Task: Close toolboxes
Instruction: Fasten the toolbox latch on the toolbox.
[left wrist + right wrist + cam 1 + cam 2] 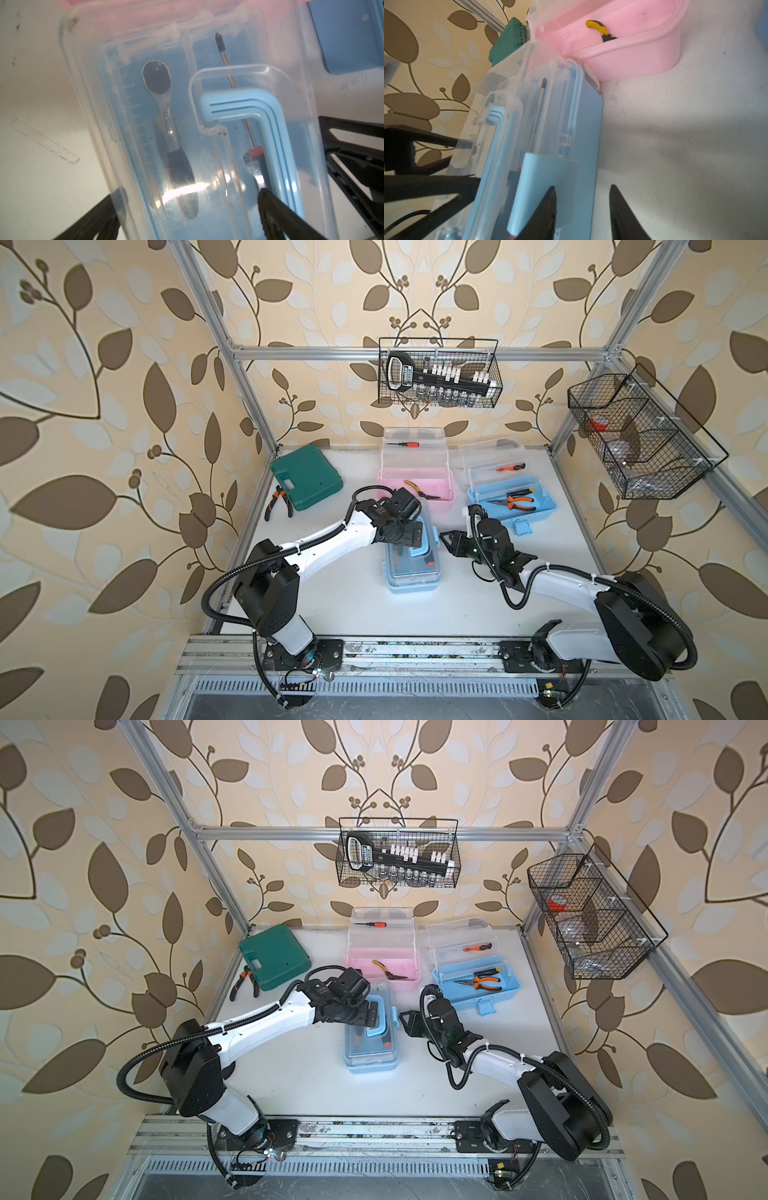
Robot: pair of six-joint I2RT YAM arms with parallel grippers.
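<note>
The left pincer [190, 193] was spread wide over the shut blue box [411, 576]. The right pincer [583, 187], half spread by its latch [542, 176], could slip and leave it unsnapped.

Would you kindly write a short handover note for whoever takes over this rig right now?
Hands: the left hand is open, spread over the clear lid of the near blue toolbox. The right hand has its jaws apart at that box's side latch and grips nothing.
Things: the near blue toolbox is mid-table. The pink toolbox and far blue toolbox stand behind it, lids up.
Done: the near lid is down, but I cannot tell whether its latch is snapped.
Left: secure that latch if needed, then close the other two.
</note>
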